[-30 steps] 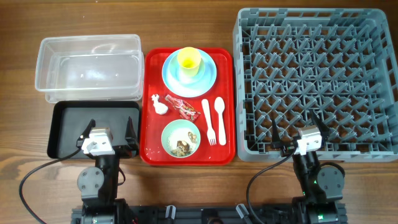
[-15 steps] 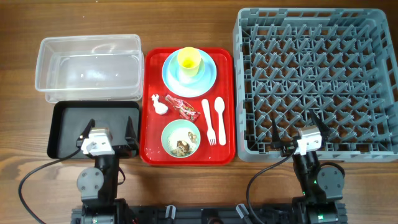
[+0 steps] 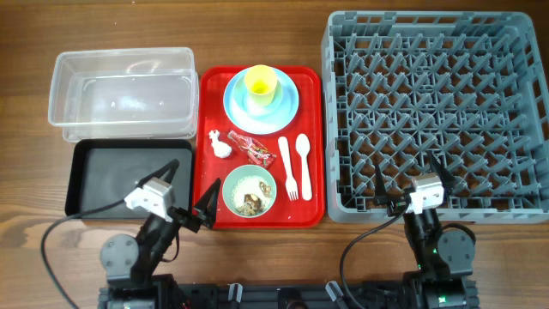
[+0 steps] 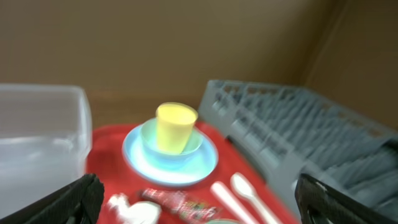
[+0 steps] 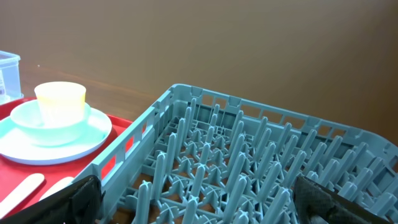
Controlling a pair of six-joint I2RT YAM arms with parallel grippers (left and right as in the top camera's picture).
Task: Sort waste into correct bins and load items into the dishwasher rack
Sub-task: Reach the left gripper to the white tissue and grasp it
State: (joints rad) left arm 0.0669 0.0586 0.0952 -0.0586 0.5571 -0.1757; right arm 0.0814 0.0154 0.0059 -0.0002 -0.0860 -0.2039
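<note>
Just right of the left gripper [image 3: 195,178], jaws wide open, sits the pale-green bowl [image 3: 250,191]; the right gripper [image 3: 408,168], equally open, is well apart.

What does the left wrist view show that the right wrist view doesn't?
Only the left wrist: the red wrapper and white tissue on the red tray. Only the right wrist: a sharp, close look between the upright pegs of the dishwasher rack. Both: the yellow cup in a bowl on the blue plate, and the rack.
</note>
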